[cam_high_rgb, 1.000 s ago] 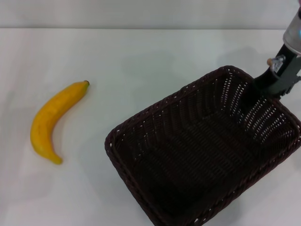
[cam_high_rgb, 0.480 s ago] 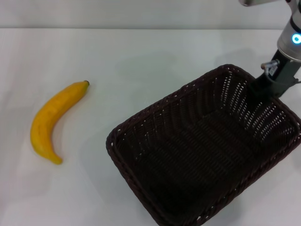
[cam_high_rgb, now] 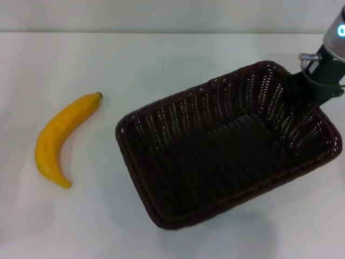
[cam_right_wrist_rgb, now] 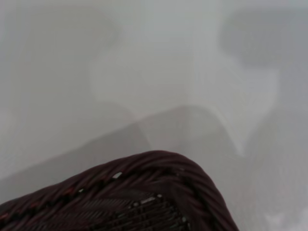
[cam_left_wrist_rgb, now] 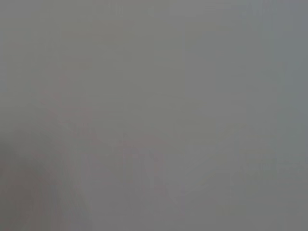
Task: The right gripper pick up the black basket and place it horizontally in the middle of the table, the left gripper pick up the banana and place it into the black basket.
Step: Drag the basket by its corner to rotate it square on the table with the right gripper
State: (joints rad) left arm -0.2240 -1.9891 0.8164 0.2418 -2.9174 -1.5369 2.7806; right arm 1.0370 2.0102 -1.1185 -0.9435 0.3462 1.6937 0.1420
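Observation:
The black basket (cam_high_rgb: 215, 102) is a large dark woven rectangle on the right half of the white table (cam_high_rgb: 161, 54), its long side running roughly left to right, slightly slanted. My right gripper (cam_high_rgb: 310, 87) is at the basket's far right corner, its black jaws shut on the braided rim there. The right wrist view shows that rim corner (cam_right_wrist_rgb: 149, 187) close up over the table. The yellow banana (cam_high_rgb: 59, 137) lies at the left, apart from the basket, stem pointing away from me. My left gripper is out of view; the left wrist view shows only plain grey.
The table's back edge (cam_high_rgb: 161, 32) runs across the top of the head view. White tabletop lies between the banana and the basket and along the front.
The right gripper has pulled the basket's held corner back, and the basket has swung from a steep diagonal towards horizontal and shifted away from the front edge. The banana has not moved.

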